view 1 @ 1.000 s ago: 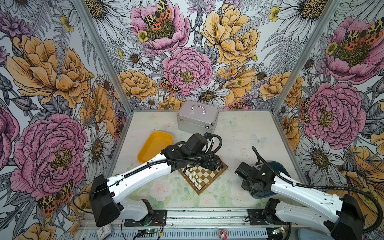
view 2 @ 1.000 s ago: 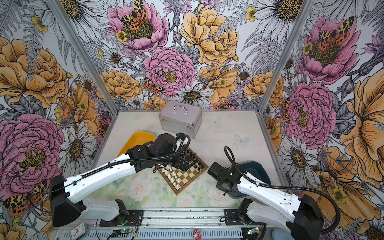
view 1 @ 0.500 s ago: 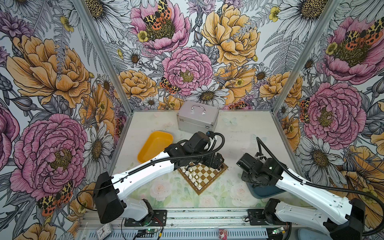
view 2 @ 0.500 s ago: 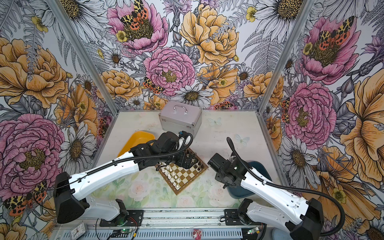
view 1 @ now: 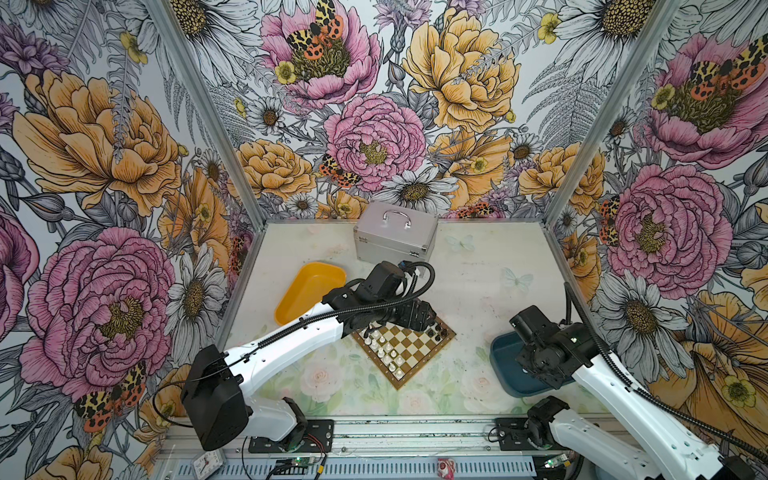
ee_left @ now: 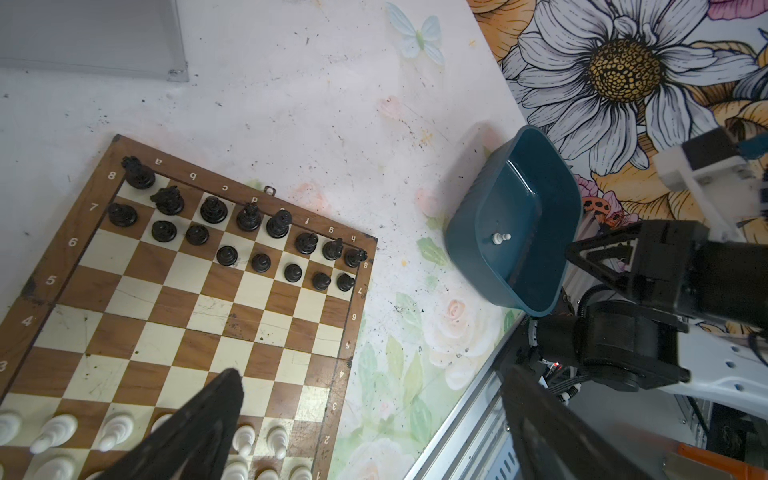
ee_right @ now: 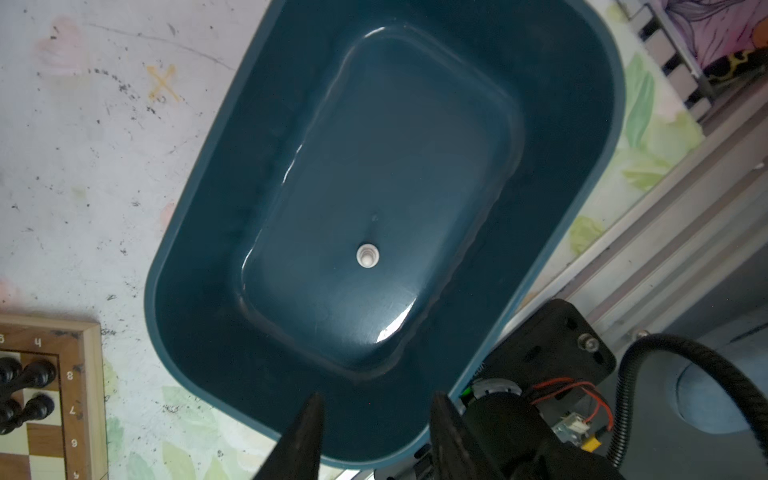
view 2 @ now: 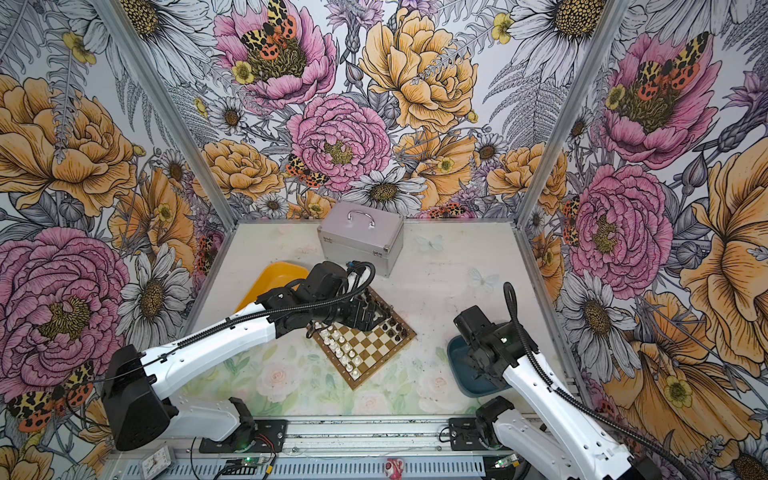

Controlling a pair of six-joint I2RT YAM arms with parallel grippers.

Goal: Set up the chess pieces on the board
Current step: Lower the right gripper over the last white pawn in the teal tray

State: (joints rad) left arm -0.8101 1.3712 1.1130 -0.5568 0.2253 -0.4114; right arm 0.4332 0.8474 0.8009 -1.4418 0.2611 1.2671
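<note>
The board (view 1: 411, 353) (view 2: 365, 347) lies at the table's middle. Black chess pieces (ee_left: 249, 218) fill its two rows by the rim marked 7 and 8, and white ones (ee_left: 116, 430) stand along the opposite side. My left gripper (ee_left: 372, 376) hangs open over the board's right edge with nothing between its fingers; the arm hides the board's far corner in both top views. One white pawn (ee_right: 368, 254) (ee_left: 500, 237) stands in the dark teal tray (ee_right: 199, 232). My right gripper (ee_right: 376, 399) hovers open and empty above that tray's near wall.
The teal tray (view 1: 505, 357) (view 2: 457, 353) sits right of the board near the front rail. A yellow tray (view 1: 307, 291) lies at the left, partly under my left arm. A silver case (view 1: 395, 237) stands at the back.
My right wrist has shifted to the right over the teal tray, and its jaws stand slightly wider. My left gripper has moved a little to the left over the board.
</note>
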